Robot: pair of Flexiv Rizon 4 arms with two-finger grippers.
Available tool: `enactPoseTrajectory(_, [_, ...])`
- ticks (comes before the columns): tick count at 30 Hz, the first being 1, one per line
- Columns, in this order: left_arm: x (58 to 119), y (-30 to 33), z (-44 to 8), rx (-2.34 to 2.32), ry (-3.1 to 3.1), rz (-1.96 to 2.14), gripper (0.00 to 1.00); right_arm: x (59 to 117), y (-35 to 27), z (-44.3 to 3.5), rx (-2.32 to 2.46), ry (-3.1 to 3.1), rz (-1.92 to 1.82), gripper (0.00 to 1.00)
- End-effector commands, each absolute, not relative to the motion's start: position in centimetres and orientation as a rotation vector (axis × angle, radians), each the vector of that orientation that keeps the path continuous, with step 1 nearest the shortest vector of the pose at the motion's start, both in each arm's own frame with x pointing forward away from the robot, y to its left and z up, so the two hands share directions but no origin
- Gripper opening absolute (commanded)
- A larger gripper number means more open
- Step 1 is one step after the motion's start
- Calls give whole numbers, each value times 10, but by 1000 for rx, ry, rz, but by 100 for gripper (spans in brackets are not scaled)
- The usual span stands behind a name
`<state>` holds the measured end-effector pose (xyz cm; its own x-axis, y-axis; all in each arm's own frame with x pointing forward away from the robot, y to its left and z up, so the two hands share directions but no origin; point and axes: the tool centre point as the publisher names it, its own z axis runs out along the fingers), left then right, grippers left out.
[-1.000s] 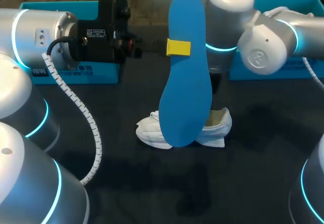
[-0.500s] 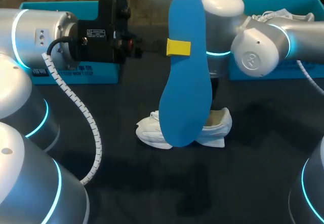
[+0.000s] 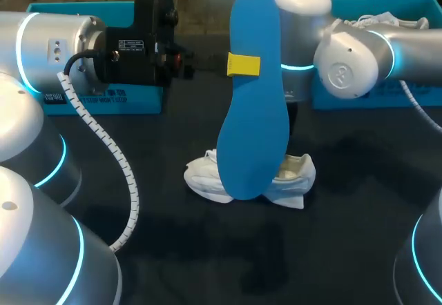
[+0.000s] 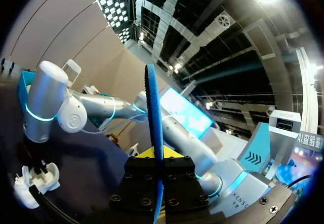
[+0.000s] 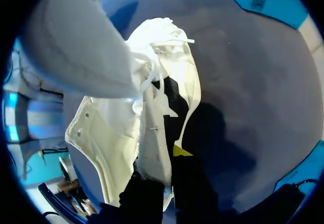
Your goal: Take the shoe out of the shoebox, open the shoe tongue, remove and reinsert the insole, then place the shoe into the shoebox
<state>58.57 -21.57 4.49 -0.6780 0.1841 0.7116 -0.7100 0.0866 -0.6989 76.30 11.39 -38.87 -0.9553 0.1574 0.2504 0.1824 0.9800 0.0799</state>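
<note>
My left gripper (image 3: 243, 64) holds the blue insole (image 3: 254, 112) upright above the table, one yellow tip across its face. In the left wrist view the insole (image 4: 154, 107) stands edge-on between the shut fingers of the left gripper (image 4: 157, 155). The white shoe (image 3: 293, 175) lies on the dark table below, partly hidden by the insole. My right arm (image 3: 345, 70) reaches down behind the insole. In the right wrist view my right gripper (image 5: 163, 165) is shut on a white edge of the shoe's (image 5: 116, 133) upper beside the laces.
A teal shoebox (image 3: 103, 99) sits at the back left behind my left wrist. A second teal box (image 3: 359, 98) at the back right holds another white shoe (image 3: 383, 21). A ribbed white cable (image 3: 110, 153) hangs from my left arm over the table.
The right gripper has gone from open to shut on the shoe's upper. The right arm shifted left, and the shoe moved slightly. The left arm and insole stayed still.
</note>
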Motion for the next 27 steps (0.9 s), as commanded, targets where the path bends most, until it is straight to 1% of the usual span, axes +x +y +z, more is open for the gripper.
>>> enactPoseTrajectory(1, [587, -217, 45, 523, -1690, 1671, 0, 758, 105, -375, -400, -2841, -223, 0])
enactPoseTrajectory(5, [587, -217, 45, 523, -1690, 1671, 0, 752, 100, -364, -554, -2798, -314, 0])
enactPoseTrajectory(12, [587, -217, 45, 523, -1690, 1671, 0, 751, 96, -358, -901, -2674, -516, 0])
enactPoseTrajectory(16, [587, -217, 45, 523, -1690, 1671, 0, 753, 103, -358, -1066, -2585, -445, 0])
enactPoseTrajectory(20, [587, -217, 45, 523, -1690, 1671, 0, 748, 107, -356, -1265, -2533, -477, 0])
enactPoseTrajectory(25, [587, -217, 45, 523, -1690, 1671, 0, 738, 114, -351, -1516, -2441, -425, 0])
enactPoseTrajectory(27, [587, -217, 45, 523, -1690, 1671, 0, 737, 119, -350, -1593, -2403, -479, 0])
